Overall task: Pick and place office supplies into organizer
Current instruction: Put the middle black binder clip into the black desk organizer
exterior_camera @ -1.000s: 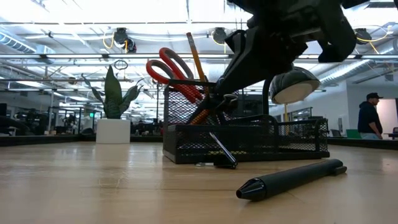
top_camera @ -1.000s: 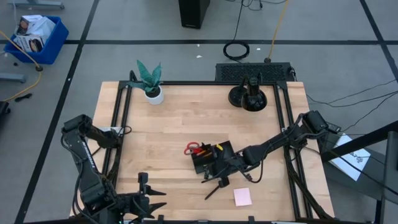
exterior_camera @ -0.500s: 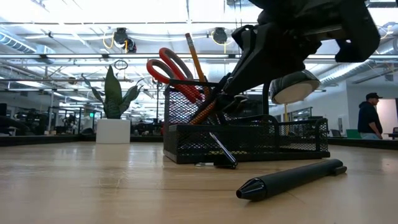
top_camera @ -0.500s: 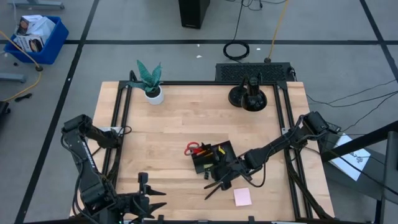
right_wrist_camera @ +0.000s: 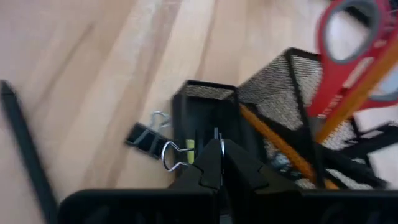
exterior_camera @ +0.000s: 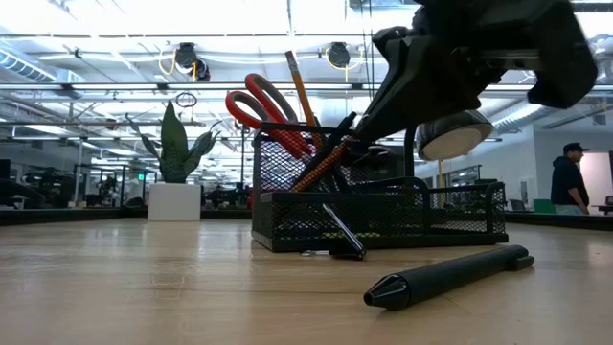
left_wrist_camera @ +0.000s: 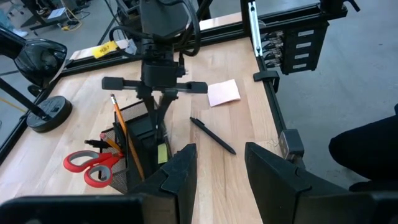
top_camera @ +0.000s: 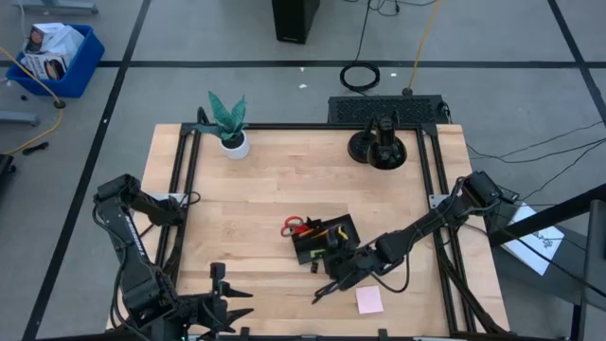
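The black mesh organizer (top_camera: 322,242) stands in the near middle of the table. Red-handled scissors (exterior_camera: 263,110) and an orange pencil (exterior_camera: 302,86) stick up out of its cup, and a second pencil (right_wrist_camera: 273,146) leans inside. My right gripper (right_wrist_camera: 217,155) is shut and hangs just above the organizer's near side (exterior_camera: 352,125), with a binder clip's wire handle in its fingers. A black clip (right_wrist_camera: 146,138) lies on the wood against the organizer's wall. A black pen (top_camera: 327,289) and a pink sticky-note pad (top_camera: 369,299) lie nearer the front edge. My left gripper (left_wrist_camera: 217,171) waits open at the near left.
A potted plant (top_camera: 230,128) stands at the far left and a round black stand (top_camera: 379,147) at the far right. The black clip's wire handle leans toward the organizer's front wall. Black rails (top_camera: 180,208) run along both table sides. A person (exterior_camera: 570,182) stands far behind.
My right gripper has shifted only slightly at the organizer's near side, turning a little as it went, and has stayed shut. The organizer, pen and pad lie where they were.
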### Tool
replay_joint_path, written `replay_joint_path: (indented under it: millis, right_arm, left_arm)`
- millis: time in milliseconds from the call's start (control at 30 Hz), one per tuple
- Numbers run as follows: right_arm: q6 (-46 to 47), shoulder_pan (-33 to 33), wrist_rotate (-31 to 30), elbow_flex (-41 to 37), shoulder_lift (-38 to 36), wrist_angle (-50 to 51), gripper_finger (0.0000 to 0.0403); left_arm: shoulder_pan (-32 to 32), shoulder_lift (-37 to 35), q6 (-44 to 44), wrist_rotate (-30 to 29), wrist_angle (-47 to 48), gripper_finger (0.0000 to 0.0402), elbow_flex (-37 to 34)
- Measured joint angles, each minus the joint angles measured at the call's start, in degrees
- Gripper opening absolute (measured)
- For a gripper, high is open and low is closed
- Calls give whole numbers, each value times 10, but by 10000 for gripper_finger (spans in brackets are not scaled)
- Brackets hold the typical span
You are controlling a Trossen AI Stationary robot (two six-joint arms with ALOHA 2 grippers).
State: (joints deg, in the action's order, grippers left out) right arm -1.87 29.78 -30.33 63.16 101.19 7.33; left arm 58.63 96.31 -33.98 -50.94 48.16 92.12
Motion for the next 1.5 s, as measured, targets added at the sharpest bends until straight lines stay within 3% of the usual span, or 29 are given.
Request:
replay_joint_path:
  millis: [1067, 1200, 1500]
  right_arm:
    - [51, 6, -9, -5, 9, 1, 0]
    - [50, 5, 18, -5, 28, -23, 0]
    - [28, 3, 13, -1, 33, -28, 0]
  left_arm:
    - [0, 0, 2, 0, 0, 141, 0]
    - [0, 0, 3, 0, -1, 141, 0]
    - [-1, 0, 2, 0, -3, 141, 0]
